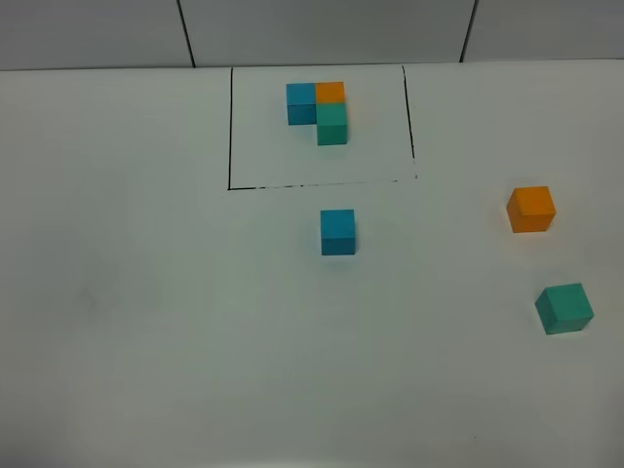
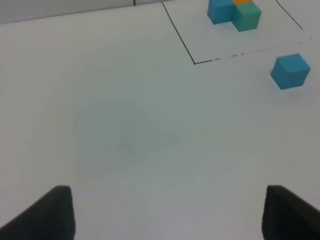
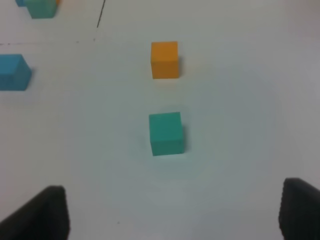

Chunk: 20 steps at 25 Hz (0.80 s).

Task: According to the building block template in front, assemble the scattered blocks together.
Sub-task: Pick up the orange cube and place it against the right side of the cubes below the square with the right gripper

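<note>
The template (image 1: 319, 110) is an L of blue, orange and teal-green cubes inside a thin black drawn rectangle at the back centre; it also shows in the left wrist view (image 2: 234, 12). The loose blue cube (image 1: 337, 232) sits just in front of the frame, and shows in the left wrist view (image 2: 290, 71) and right wrist view (image 3: 14, 72). The loose orange cube (image 1: 530, 209) (image 3: 164, 60) and teal-green cube (image 1: 565, 308) (image 3: 166, 133) lie apart at the right. Neither gripper shows in the high view. My left gripper (image 2: 167, 212) and right gripper (image 3: 172, 212) are open and empty over bare table.
The white table (image 1: 146, 312) ends at a grey panelled wall (image 1: 322, 29) at the back. The drawn black rectangle (image 1: 230, 127) encloses the template.
</note>
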Motion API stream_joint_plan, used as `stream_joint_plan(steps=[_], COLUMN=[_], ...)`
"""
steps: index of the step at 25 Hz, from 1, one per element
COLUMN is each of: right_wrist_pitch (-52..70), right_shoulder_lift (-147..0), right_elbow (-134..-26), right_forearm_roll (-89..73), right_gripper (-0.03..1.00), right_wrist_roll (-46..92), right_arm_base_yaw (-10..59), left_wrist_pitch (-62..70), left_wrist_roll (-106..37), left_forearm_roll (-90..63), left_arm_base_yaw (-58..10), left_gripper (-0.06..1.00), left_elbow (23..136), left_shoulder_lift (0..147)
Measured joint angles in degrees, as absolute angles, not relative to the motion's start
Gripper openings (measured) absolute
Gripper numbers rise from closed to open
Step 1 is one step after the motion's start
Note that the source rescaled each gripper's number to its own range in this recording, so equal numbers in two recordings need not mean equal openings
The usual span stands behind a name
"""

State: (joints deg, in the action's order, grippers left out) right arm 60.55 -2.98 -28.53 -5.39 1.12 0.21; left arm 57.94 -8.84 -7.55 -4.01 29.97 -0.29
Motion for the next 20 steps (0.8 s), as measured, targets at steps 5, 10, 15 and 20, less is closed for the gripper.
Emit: stream_joint_plan(steps=[5, 10, 15, 20], right_wrist_pitch=[60.55, 60.55, 60.55, 60.55], right_shoulder_lift=[-2.98, -2.98, -2.98, -2.98], right_elbow=[-28.53, -28.53, -28.53, -28.53], right_forearm_roll=[-5.39, -5.39, -5.43, -5.43], right_gripper=[0.72, 0.72, 0.72, 0.72], right_wrist_roll=[1.12, 1.12, 1.12, 1.12], right_arm_base_yaw=[0.21, 0.21, 0.21, 0.21], left_wrist_pitch=[58.82, 59.58, 59.58, 59.58], left_wrist_roll=[-8.56, -8.38, -8.05, -5.27], left_forearm_roll=[-8.04, -7.89, -7.89, -7.89], left_arm_base_yaw=[-4.01, -4.01, -4.01, -4.01], left_gripper=[0.69, 0.69, 0.69, 0.69], left_elbow=[29.82, 28.94, 28.94, 28.94], left_shoulder_lift=[-0.29, -0.29, -0.29, -0.29])
